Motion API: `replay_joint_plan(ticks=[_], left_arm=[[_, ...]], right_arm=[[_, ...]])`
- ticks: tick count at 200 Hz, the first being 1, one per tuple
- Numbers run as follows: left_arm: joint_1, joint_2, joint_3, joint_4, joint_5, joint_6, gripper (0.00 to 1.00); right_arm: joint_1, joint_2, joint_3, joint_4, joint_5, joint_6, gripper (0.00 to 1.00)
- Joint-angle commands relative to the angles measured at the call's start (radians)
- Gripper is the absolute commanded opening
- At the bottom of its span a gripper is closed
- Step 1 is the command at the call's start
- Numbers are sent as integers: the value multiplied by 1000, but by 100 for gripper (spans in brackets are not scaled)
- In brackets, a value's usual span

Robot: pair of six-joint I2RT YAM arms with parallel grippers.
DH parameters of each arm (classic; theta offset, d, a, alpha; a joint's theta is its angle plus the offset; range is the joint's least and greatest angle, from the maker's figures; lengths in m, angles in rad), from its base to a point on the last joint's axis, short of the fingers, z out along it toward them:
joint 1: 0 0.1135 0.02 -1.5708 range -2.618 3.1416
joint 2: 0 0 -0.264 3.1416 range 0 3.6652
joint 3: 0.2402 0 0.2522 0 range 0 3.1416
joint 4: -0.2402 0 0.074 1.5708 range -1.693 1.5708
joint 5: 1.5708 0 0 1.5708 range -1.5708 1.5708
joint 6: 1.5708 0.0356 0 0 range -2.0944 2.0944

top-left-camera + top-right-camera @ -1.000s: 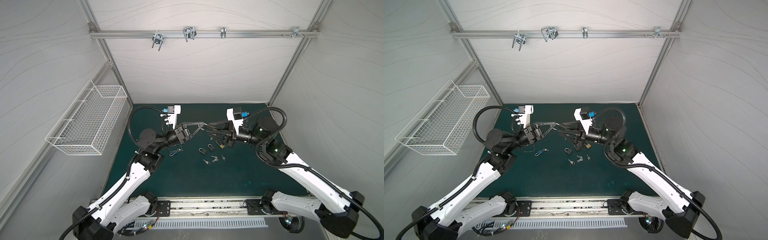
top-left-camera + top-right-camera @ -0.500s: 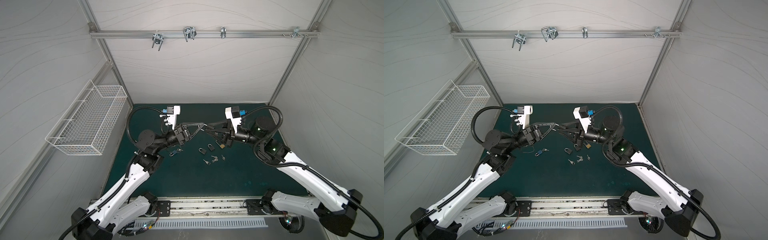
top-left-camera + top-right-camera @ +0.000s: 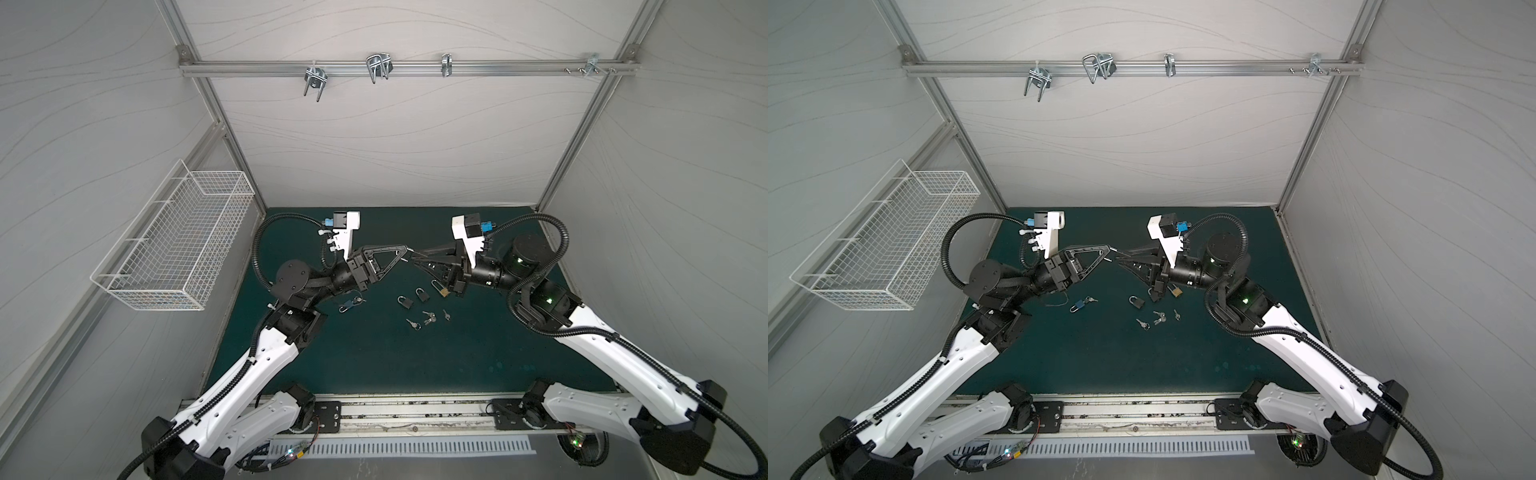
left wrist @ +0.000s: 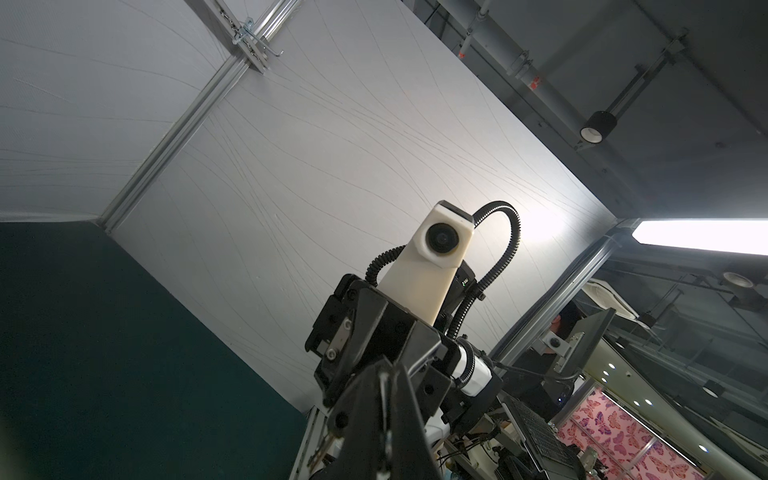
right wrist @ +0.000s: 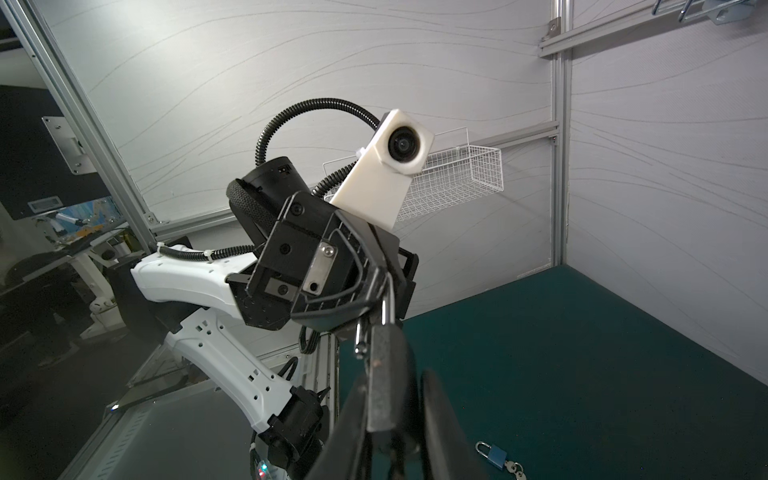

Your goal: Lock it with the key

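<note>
Both grippers meet in mid-air over the green mat [image 3: 374, 353]. A dark padlock [image 5: 390, 382] hangs between them with its silver shackle [image 5: 386, 303] swung open. My left gripper [image 3: 408, 250] [image 4: 386, 386] is shut on the top of the shackle. My right gripper [image 3: 415, 259] [image 5: 399, 374] is closed round the padlock's body, and no mat shows between its fingers and the body. Several loose keys [image 3: 429, 318] [image 3: 1156, 318] lie on the mat below; neither gripper holds a key.
On the mat lie two black padlocks [image 3: 405, 302], a brass padlock [image 3: 440, 289] [image 3: 1175, 291] and a blue padlock with keys [image 3: 348, 305] [image 5: 494, 455]. A white wire basket [image 3: 178, 249] hangs on the left wall. A rail with hooks [image 3: 378, 68] crosses the back wall.
The right gripper's jaws have narrowed round the padlock's body and the right arm has edged towards the left one. The left gripper stays shut on the shackle.
</note>
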Motion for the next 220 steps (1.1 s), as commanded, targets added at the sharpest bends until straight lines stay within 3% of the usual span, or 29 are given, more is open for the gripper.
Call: replay_joint_plan(ticks=[1, 63, 115, 157, 192, 220], left_arm=[[-8, -26, 20, 61, 0, 8, 0], [-7, -35, 38, 16, 4, 53, 0], [-8, -57, 93, -87, 57, 183, 0], [-8, -59, 126, -127, 76, 237, 0], [-7, -53, 130, -147, 82, 253, 0], [-16, -30, 142, -133, 96, 228, 0]], right_arm=[[0, -31, -7, 30, -2, 15, 15], [-1, -43, 0, 33, -35, 98, 1], [-2, -23, 5, 140, -73, 410, 0], [-2, 28, 18, 247, -121, 586, 0], [-1, 59, 35, 273, -153, 625, 0], [0, 61, 59, 217, -132, 573, 0]])
